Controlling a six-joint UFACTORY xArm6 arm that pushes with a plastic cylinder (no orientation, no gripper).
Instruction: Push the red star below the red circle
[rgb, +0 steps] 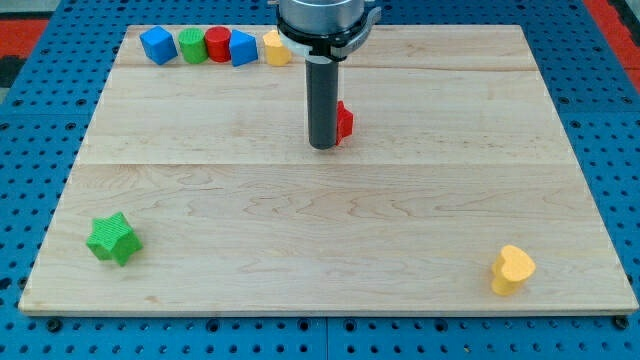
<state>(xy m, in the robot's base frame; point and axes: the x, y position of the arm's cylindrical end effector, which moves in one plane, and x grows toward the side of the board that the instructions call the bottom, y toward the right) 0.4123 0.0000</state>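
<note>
The red star (344, 121) lies in the upper middle of the board, mostly hidden behind my rod; only its right edge shows. My tip (322, 146) rests on the board right against the star's near side. The red circle (218, 44) stands in a row of blocks along the view's top edge, up and to the left of the star.
The top row holds a blue cube (158, 45), a green block (192, 46), a blue block (243, 48) and a yellow block (276, 48). A green star (112, 238) sits at the bottom left. A yellow heart (512, 269) sits at the bottom right.
</note>
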